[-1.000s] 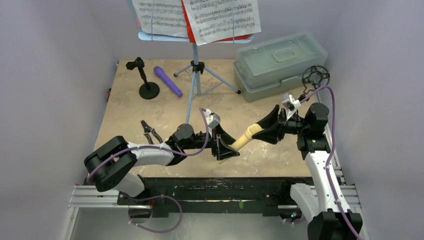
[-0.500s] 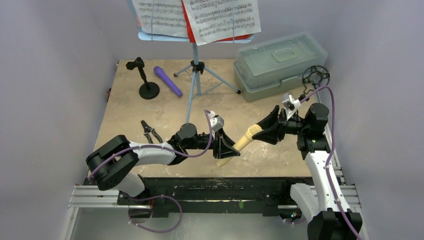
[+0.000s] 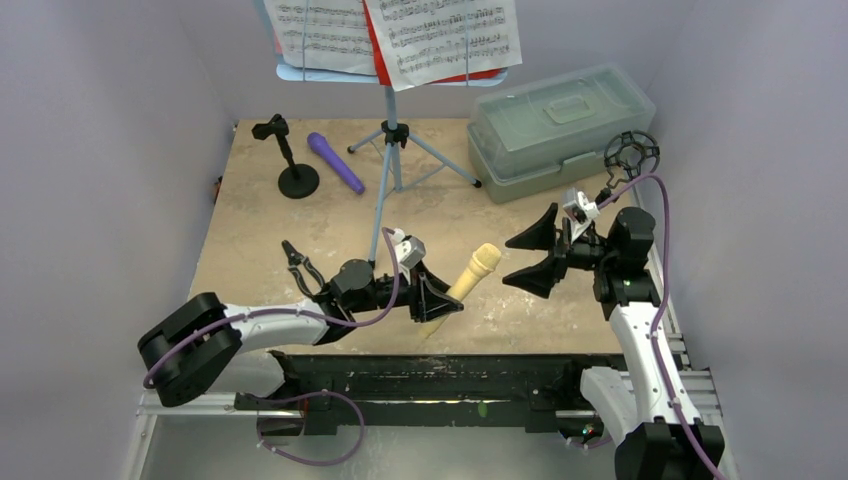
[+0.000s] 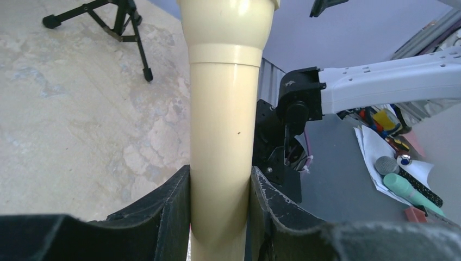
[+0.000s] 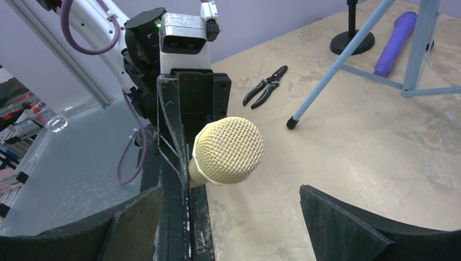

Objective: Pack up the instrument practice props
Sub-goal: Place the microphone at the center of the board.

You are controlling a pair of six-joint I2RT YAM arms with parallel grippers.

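My left gripper [image 3: 438,303] is shut on the handle of the tan microphone [image 3: 467,277], and both pads press its shaft [image 4: 224,119] in the left wrist view. The mesh head [image 5: 228,149] points at my right gripper [image 3: 509,263], which stands open just clear of it. The purple microphone [image 3: 335,162] lies beside the round-base holder [image 3: 291,166] at the back left. The pale-blue music rack [image 3: 389,140] carries sheet-music pages [image 3: 440,35]. The tripod ring holder [image 3: 630,152] stands at the right, behind my right arm.
A translucent grey-green lidded box [image 3: 560,125] sits shut at the back right. Black pliers [image 3: 300,262] lie beside my left arm. The rack's blue legs [image 5: 348,65] spread over the table's middle. Purple walls close in both sides.
My right gripper has opened and let go of the tan microphone's head. My left gripper has shut on the handle and drawn the microphone left, away from the right gripper.
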